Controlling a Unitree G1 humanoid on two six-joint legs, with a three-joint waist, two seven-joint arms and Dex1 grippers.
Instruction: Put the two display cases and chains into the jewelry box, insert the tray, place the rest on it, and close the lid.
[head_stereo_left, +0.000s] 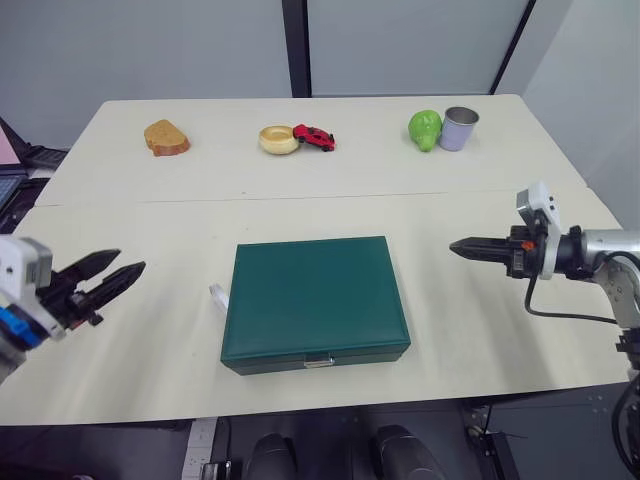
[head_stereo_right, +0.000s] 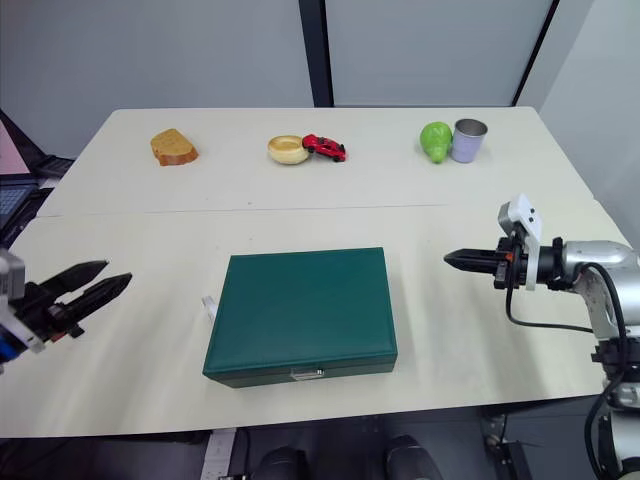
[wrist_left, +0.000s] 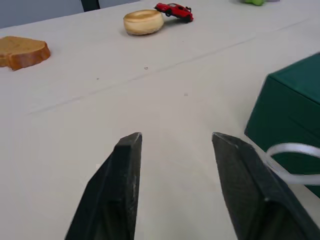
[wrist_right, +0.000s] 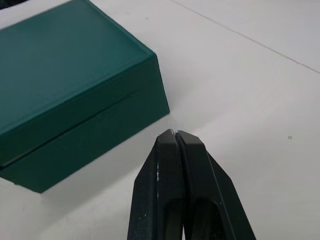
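The dark green jewelry box (head_stereo_left: 315, 300) sits near the table's front edge with its lid (head_stereo_left: 312, 290) down flat and a small metal clasp (head_stereo_left: 318, 362) on its front side. The display cases, chains and tray are out of view. My left gripper (head_stereo_left: 115, 273) hovers open to the left of the box, nothing between its fingers (wrist_left: 122, 175). My right gripper (head_stereo_left: 458, 247) hangs to the right of the box, shut and empty, its tips pointing at the box (wrist_right: 75, 90).
A white ribbon loop (head_stereo_left: 217, 295) pokes out at the box's left side. Along the table's far side stand a slice of bread (head_stereo_left: 166, 138), a small bowl (head_stereo_left: 279, 139), a red toy car (head_stereo_left: 314, 136), a green pear (head_stereo_left: 424, 129) and a grey cup (head_stereo_left: 459, 127).
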